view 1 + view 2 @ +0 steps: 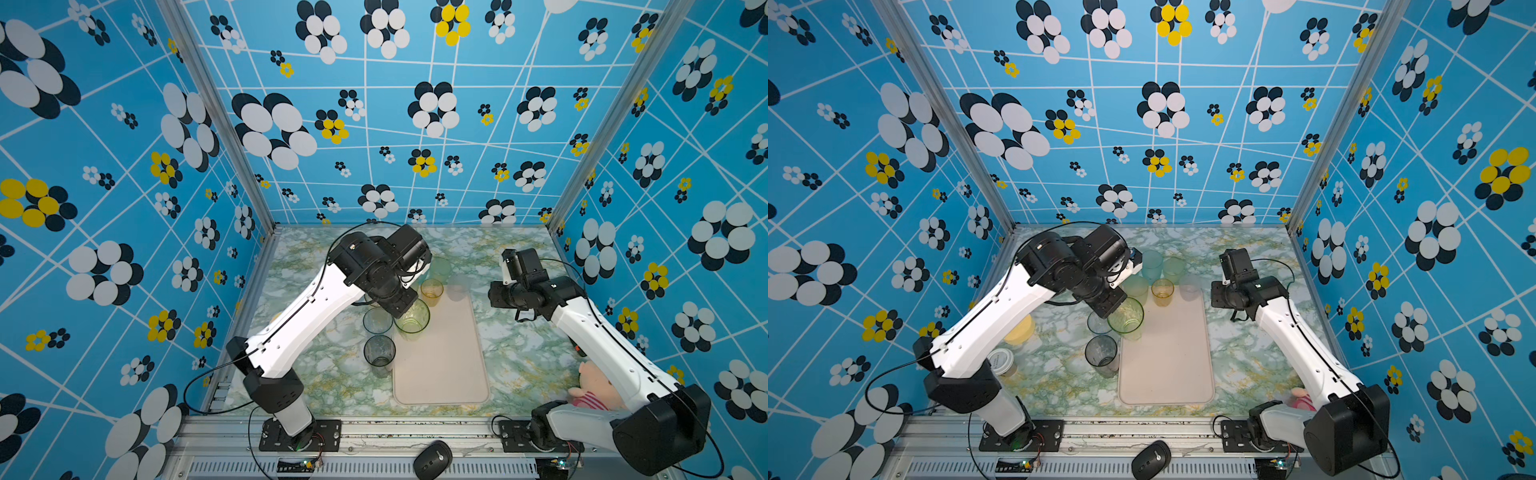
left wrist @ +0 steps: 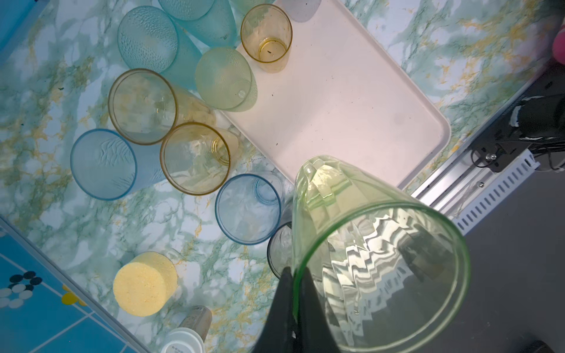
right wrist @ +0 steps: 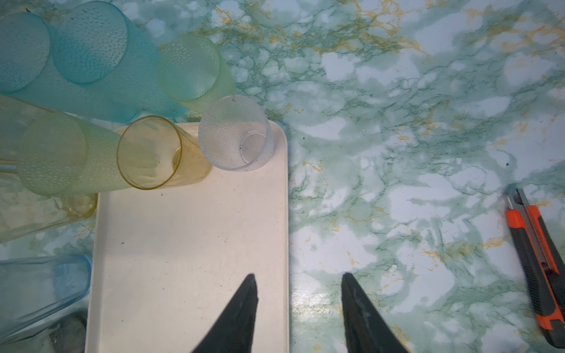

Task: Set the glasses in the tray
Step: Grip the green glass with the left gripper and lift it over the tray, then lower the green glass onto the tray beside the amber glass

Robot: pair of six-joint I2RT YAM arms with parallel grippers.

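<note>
Left arm (image 1: 307,309) extended, end effector (image 2: 296,276) pinching green glass (image 2: 351,195) rim

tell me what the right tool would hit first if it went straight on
The right tool would likely meet the tray's rim, or the table just beside it; depth is unclear.

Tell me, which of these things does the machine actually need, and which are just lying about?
Needed: tray; green glass gripped by the left tool; amber glass and clear glass on the tray; other glasses nearby.
Lying about: yellow sponge; white-lidded jar; utility knife; plush toy; computer mouse.
</note>
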